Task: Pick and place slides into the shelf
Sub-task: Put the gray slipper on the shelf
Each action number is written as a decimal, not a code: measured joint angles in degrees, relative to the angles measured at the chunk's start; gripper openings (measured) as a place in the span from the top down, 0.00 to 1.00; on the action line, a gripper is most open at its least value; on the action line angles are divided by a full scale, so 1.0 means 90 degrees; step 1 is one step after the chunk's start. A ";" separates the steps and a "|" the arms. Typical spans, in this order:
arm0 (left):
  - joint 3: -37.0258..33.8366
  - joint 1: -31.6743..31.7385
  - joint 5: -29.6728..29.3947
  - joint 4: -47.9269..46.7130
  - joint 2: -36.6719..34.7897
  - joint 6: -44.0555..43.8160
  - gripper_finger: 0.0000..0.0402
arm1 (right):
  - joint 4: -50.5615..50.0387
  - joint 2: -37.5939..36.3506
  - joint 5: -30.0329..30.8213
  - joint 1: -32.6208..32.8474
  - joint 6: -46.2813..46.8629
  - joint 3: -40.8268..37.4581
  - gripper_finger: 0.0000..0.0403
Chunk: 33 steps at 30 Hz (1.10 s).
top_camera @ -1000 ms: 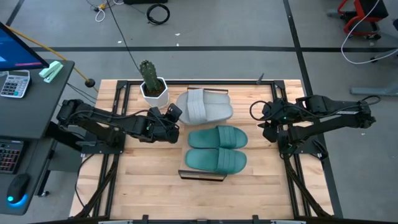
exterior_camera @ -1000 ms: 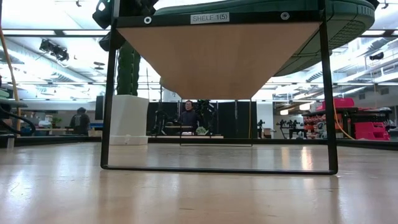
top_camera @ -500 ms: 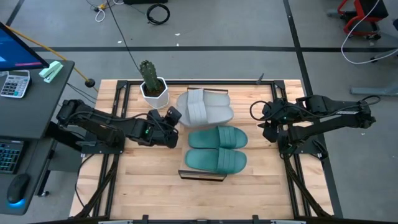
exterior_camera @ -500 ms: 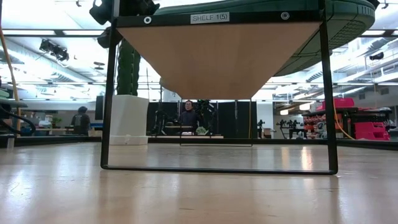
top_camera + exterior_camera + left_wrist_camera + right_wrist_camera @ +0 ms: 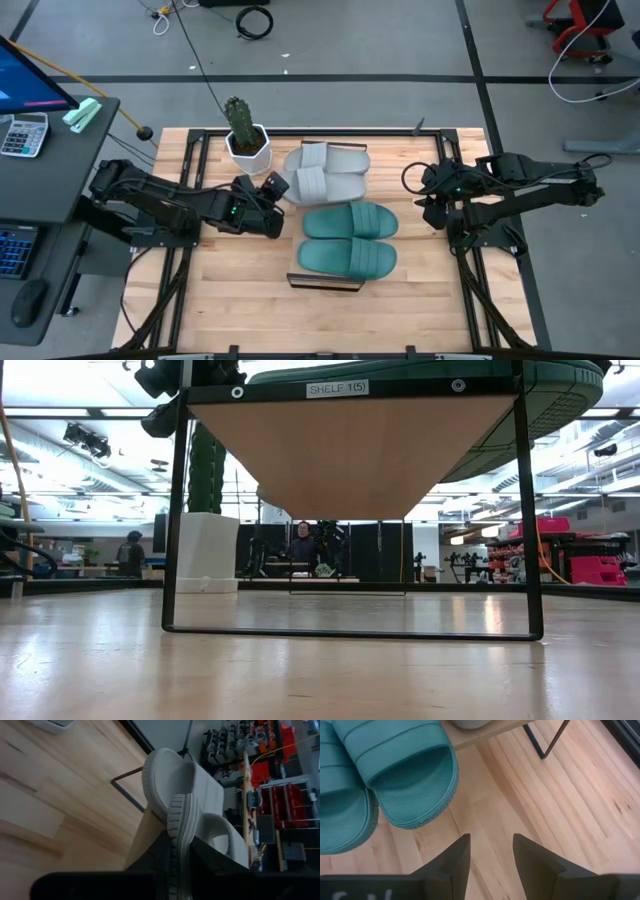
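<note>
Seen from above, four slides sit on the shelf (image 5: 324, 281), a light-wood board with dark rails that stands in the middle of the slatted wooden worktop (image 5: 230, 300). The two teal-green slides (image 5: 348, 240) lie side by side on the near part of the board, and in the right wrist view their open ends overhang the board's edge above the worktop planks. The two light grey slides (image 5: 326, 172) lie on the far part of the board, next to a potted cactus (image 5: 244, 130) in a white pot that stands on the worktop by the shelf's far left corner. The left end effector (image 5: 276, 186) is at the left end of the grey pair; the left wrist view shows the edge of one grey slide (image 5: 179, 845) standing between its two dark fingers, but whether the fingers press on the sole cannot be told. The right end effector (image 5: 488, 855) waits over the worktop just right of the shelf, its fingers apart with bare planks between them and nothing held. From table height the shelf's dark front rail carries a label reading "SHELF 1(5)" (image 5: 337, 389), with teal soles showing above it. Beyond the worktop, a person (image 5: 301, 547) sits in the room.
</note>
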 joint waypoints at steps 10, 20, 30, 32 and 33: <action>0.0000 0.0000 0.0173 -0.0107 0.0001 0.0041 0.87 | 0.0060 0.0024 -0.0002 0.0000 0.0070 0.0000 0.61; 0.0000 0.0007 0.0370 -0.0080 0.0143 0.0070 0.85 | 0.0219 0.0184 0.0000 0.0002 0.0073 0.0000 0.61; 0.0003 0.0019 0.0399 0.0222 0.0427 0.0168 0.85 | 0.0228 0.0320 -0.0100 0.0002 0.0102 0.0000 0.61; 0.0005 0.0019 0.0360 0.0051 0.0427 0.0168 0.84 | 0.0229 0.0323 -0.0119 0.0002 0.0121 0.0000 0.61; 0.0005 0.0019 0.0330 0.0004 0.0427 0.0170 0.84 | 0.0233 0.0321 -0.0119 0.0002 0.0157 0.0000 0.61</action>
